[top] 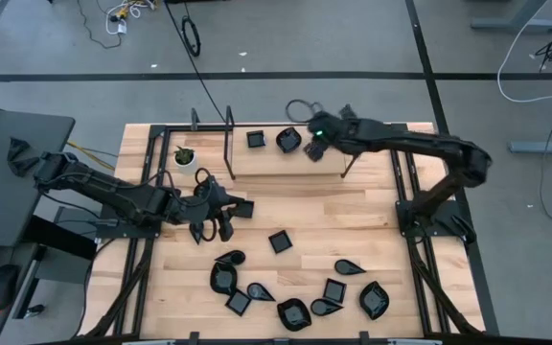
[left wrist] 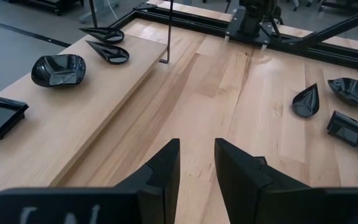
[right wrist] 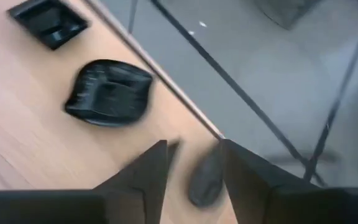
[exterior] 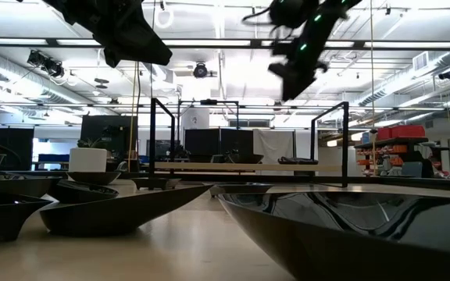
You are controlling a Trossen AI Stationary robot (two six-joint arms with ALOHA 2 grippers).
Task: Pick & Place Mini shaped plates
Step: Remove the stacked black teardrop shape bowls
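The mini shaped plates (top: 295, 297) mostly lie scattered over the near part of the tabletop (top: 353, 225), with one square plate (top: 279, 241) apart from the cluster toward the middle. A few already sit on the raised wooden shelf (top: 286, 158) along the far edge: a square one (top: 256, 139) and a rounded one (top: 288, 140) side by side.

At the shelf's far rim, a small dark teardrop plate (right wrist: 205, 177) lies just beyond the right gripper (right wrist: 194, 168), its long axis roughly in line with the gap between the parted, empty fingers. It looks freshly placed or about to be, judging by where it lies.

The left gripper (top: 214, 209) hovers over bare tabletop beside the small white pot (top: 186, 158), fingers parted and holding nothing. It is the nearer arm to the loose plates, which lie toward the tabletop's near edge from it (the lone square one being closest).

Both wrist views show the teardrop at the shelf's edge; the high view hides it under the arm. The low view shows both grippers well above the surface.
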